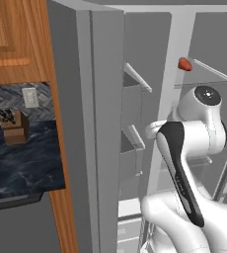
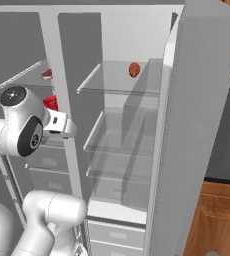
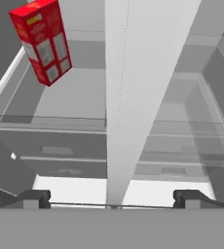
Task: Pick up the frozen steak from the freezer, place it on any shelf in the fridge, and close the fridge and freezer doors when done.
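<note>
A white robot arm reaches toward an open side-by-side unit. In the right base view, the frozen steak [image 2: 47, 74] lies on an upper freezer [image 2: 32, 100] ledge at upper left, above the hand and slightly left. In the hand view the gripper [image 3: 112, 198] is wide open and empty, facing the central divider [image 3: 133, 97], a red box [image 3: 42, 41] at upper left. The fridge [image 2: 127, 140] shelf [image 2: 118, 137] sits right of the divider.

Wooden cabinets [image 1: 12, 34], dark marble counter [image 1: 21, 163].
</note>
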